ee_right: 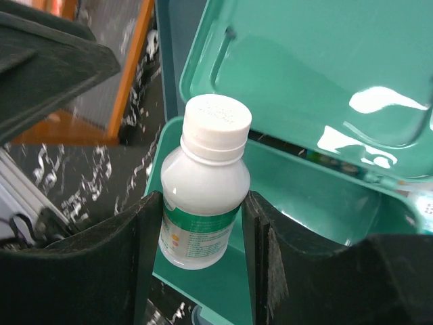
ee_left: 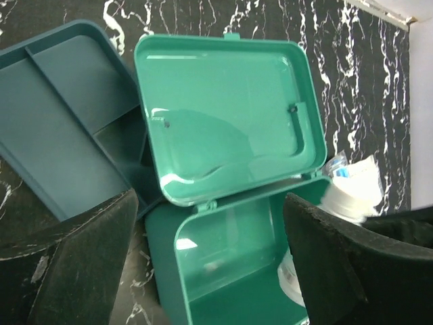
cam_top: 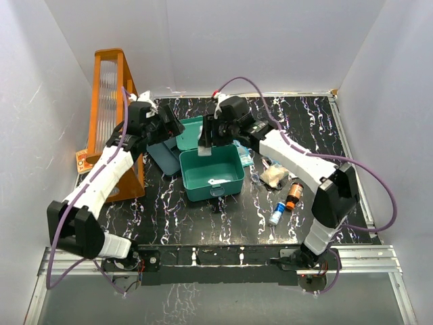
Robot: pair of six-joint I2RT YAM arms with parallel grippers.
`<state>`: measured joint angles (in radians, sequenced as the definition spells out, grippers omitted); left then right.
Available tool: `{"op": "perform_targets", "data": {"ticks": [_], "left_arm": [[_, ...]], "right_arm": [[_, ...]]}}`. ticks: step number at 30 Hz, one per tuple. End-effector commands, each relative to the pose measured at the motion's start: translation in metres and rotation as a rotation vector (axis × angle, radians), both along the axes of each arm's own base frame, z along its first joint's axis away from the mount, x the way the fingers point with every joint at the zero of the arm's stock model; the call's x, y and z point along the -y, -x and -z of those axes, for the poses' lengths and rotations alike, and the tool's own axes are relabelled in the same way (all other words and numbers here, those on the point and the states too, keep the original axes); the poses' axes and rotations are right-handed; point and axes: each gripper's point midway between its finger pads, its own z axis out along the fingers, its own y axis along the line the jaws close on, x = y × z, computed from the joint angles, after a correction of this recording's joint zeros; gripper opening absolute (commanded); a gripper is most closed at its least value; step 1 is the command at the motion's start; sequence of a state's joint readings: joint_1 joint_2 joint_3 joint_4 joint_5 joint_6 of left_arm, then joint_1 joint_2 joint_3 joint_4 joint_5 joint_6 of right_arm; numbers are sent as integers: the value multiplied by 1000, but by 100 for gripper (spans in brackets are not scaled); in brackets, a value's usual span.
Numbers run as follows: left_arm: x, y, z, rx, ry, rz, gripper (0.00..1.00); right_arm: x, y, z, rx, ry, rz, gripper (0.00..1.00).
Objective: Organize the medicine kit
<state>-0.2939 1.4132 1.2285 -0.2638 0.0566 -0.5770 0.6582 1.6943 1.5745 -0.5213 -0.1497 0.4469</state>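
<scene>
Jaws of the right gripper [ee_right: 201, 233] are pinched on the lower body of a white bottle [ee_right: 205, 177], one finger against each side of its green label, so that the bottle is carried upright with its white cap clear above the fingers. The bottle is held over the medicine kit [cam_top: 213, 187], which stands open near the middle of the table [cam_top: 203, 227]; its hinged lid [ee_left: 223, 115] is thrown back and leans away from the arms, leaving the whole mouth of the box free for loading from above. A grip low on the body appears to have been chosen so that the bottle can be lowered past the rim without the fingers catching on the walls, though the clearance cannot be judged exactly. The left gripper [ee_left: 213, 261] is held with its jaws spread wide and nothing between them, poised above the kit's hinge side; it seems to be kept ready to steady the box or lid, but no contact is seen. Just beside the kit on its left, a darker divided tray [ee_left: 54, 135] has been laid flat on the table, presumably lifted out so the deep compartment could be filled first. To the right of the kit a clear packet [cam_top: 274, 175], an amber bottle [cam_top: 293, 195] and a small vial [cam_top: 276, 214] lie on the table, not yet packed. An orange rack [cam_top: 111, 88] stands at the far left, apart from the work.
</scene>
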Motion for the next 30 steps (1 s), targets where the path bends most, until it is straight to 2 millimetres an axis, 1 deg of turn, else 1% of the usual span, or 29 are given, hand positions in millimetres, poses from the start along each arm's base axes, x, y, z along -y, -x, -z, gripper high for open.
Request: {"op": "perform_targets", "data": {"ticks": [1, 4, 6, 8, 11, 12, 13, 15, 16, 17, 19, 23, 26, 30], "left_arm": [[-11, 31, -12, 62, -35, 57, 86], [-7, 41, -8, 79, -44, 123, 84], [-5, 47, -3, 79, -34, 143, 82], [-1, 50, 1, 89, -11, 164, 81], [5, 51, -2, 117, 21, 184, 79], [7, 52, 0, 118, 26, 200, 79], [10, 53, 1, 121, 28, 217, 78], [11, 56, 6, 113, 25, 231, 77], [11, 57, 7, 109, 21, 235, 77], [10, 58, 9, 106, 18, 237, 76], [7, 59, 7, 113, 11, 226, 74], [1, 62, -2, 177, -2, 203, 73], [1, 69, -8, 228, -4, 224, 72], [2, 75, -13, 259, 7, 242, 71]], "right_arm": [[-27, 21, -12, 77, -4, -170, 46], [-32, 40, 7, 43, 46, -222, 46], [-34, 49, 19, 16, 59, -243, 46], [-35, 54, 29, -12, 61, -257, 46], [-36, 58, 44, -54, 80, -273, 47], [-37, 60, 45, -61, 79, -283, 47], [-39, 61, 63, -96, 100, -293, 47], [-41, 64, 73, -116, 111, -308, 47], [-45, 66, 75, -115, 114, -314, 48], [-50, 66, 75, -113, 123, -317, 48], [-53, 64, 82, -128, 163, -287, 48], [-51, 63, 106, -209, 226, -227, 48], [-55, 62, 114, -226, 228, -206, 48], [-55, 53, 123, -242, 242, -130, 47]]}}
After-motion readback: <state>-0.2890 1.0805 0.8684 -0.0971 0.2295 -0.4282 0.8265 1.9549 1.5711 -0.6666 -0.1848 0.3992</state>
